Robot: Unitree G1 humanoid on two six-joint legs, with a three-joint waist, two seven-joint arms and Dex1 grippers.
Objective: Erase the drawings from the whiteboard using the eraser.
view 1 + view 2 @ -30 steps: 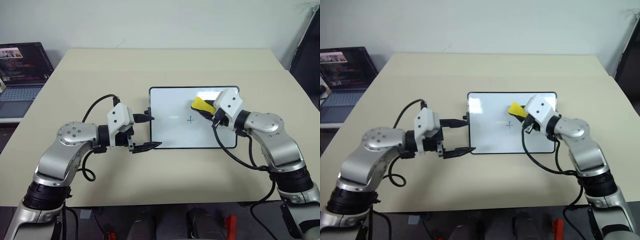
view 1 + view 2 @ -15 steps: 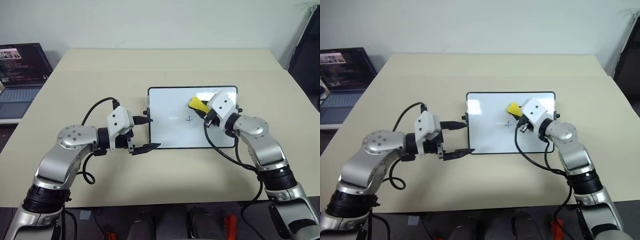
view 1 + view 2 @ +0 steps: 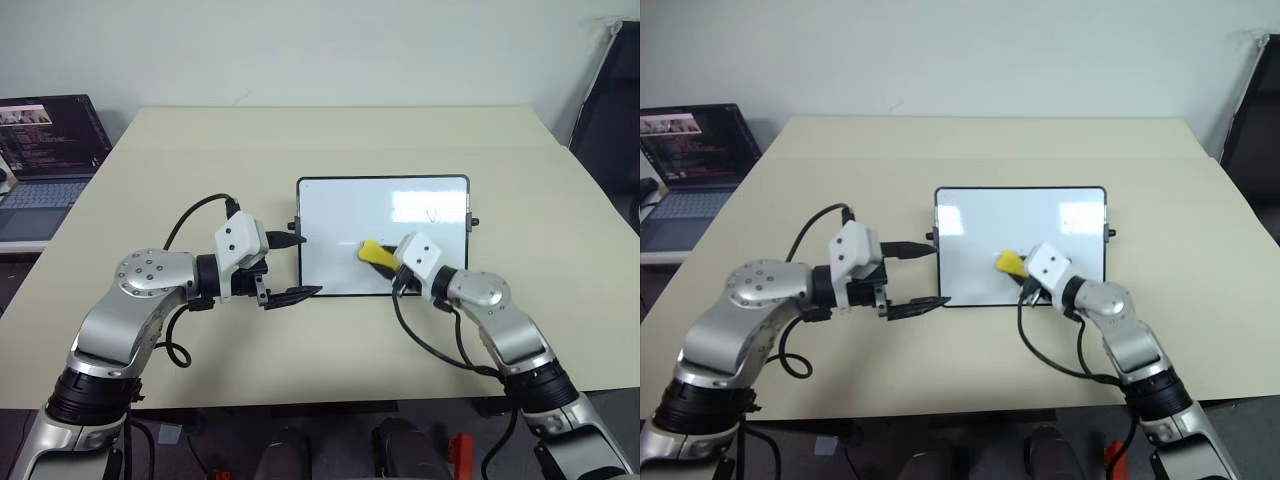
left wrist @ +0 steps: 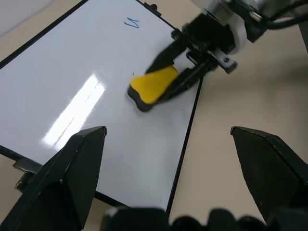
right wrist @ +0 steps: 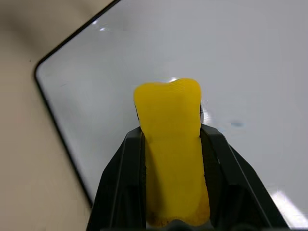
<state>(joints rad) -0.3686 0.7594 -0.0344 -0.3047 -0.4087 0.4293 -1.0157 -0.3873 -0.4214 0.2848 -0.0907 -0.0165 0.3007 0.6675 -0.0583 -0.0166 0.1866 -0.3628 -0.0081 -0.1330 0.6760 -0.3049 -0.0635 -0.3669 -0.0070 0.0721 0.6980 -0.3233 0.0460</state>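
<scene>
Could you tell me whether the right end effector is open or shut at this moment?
Shut: the right end effector has both black fingers pressed against the sides of the yellow eraser, holding it over the whiteboard.

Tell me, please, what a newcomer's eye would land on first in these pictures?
Most striking is the bright yellow eraser, pinched in the right gripper over the near part of the whiteboard at the table's middle. Next, the left gripper stands open at the board's left edge. A small blue "u" squiggle remains near the board's far right corner.
</scene>
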